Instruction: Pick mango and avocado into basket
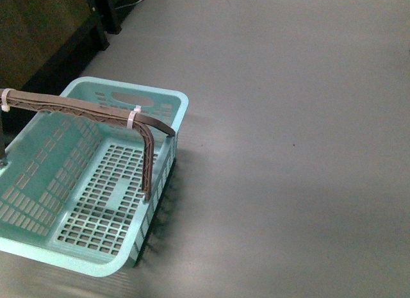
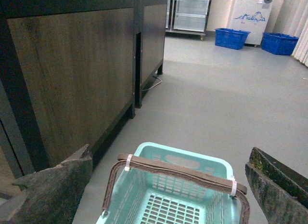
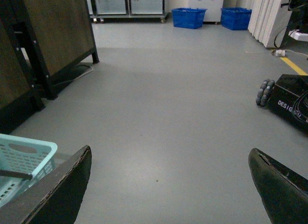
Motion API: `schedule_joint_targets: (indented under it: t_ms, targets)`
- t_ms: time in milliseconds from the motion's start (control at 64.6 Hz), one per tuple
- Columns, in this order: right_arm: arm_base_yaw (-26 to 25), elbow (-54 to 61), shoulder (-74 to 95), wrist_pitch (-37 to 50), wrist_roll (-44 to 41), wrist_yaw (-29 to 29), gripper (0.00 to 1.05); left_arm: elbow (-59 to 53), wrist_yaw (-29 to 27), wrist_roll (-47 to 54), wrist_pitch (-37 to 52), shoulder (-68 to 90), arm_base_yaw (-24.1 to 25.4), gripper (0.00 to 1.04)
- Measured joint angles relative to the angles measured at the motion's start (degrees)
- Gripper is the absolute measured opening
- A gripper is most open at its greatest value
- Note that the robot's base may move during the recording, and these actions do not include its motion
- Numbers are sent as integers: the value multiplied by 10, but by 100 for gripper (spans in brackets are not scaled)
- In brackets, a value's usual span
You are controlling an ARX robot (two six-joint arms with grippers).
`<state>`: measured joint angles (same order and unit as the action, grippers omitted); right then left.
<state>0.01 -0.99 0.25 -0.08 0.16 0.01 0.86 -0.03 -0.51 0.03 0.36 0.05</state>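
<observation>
The pale turquoise basket (image 1: pixel 181 112), slotted in walls and bottom, sits on the grey floor (image 1: pixel 288 150) at the lower left of the front view. Its brown handle (image 1: pixel 83 109) is raised and bears white zip ties (image 1: pixel 133 116). The left end effector (image 2: pixel 169 154) and the right end effector (image 3: pixel 169 151) both gape wide, holding nothing.

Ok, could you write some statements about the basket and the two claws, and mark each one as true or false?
1. No fruit is visible inside the basket. True.
2. The mango lies in the basket. False: no mango is in view.
3. The left claw is open. True.
4. The right claw holds the avocado. False: it is open and holds nothing.
5. The basket's handle is blue. False: it is brown, with white zip ties.
</observation>
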Motion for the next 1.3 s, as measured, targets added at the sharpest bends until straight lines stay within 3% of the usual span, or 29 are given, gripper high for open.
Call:
schedule_joint_targets:
  t_ms: [542,557,604,681,945,1301]
  targets:
    - [0,0,0,0,0,0,96,0,0,0,0,0,0,96]
    - [0,0,0,0,0,0,96,1,6,-3,-3,2,1,96]
    - [0,0,0,0,0,0,96,50,106,-100,-124,69,21,96]
    - [0,0,0,0,0,0,96,79,148,-219,-167,155,16,96]
    - [0,0,0,0,0,0,96,140,159,-529,37,448,47,96]
    - [0,0,0,0,0,0,96,225,75,-664,302,911,52,96]
